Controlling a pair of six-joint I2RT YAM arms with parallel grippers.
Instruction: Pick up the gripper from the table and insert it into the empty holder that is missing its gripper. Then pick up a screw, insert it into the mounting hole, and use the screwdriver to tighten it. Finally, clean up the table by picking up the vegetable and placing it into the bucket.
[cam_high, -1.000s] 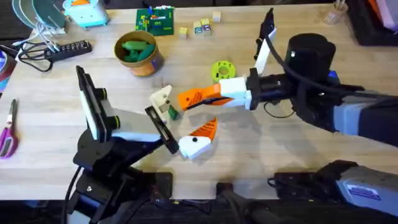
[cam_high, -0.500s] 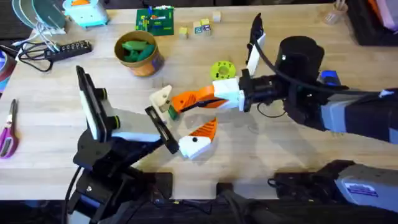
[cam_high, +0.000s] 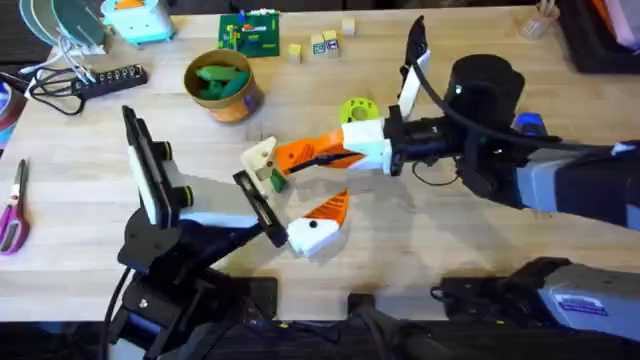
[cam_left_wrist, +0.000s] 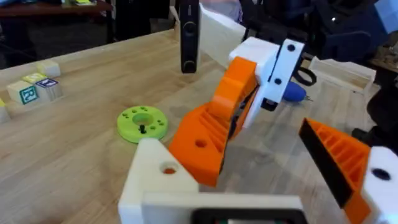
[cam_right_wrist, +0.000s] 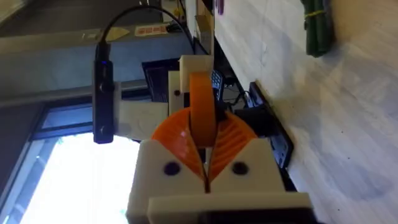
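Right gripper (cam_high: 290, 157) clamps the orange wedge (cam_high: 300, 155) beside the white holder (cam_high: 260, 158).
Left gripper (cam_high: 300, 215) gapes, one pad missing; green disc (cam_high: 357, 111), vegetable (cam_high: 277, 180) and bucket (cam_high: 225, 85) crowd nearby on the table (cam_high: 80, 170).

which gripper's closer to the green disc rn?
Right. The right gripper, shut on the orange gripper wedge, has its white mount right beside the green disc. The left gripper sits farther off, toward the table's near edge.
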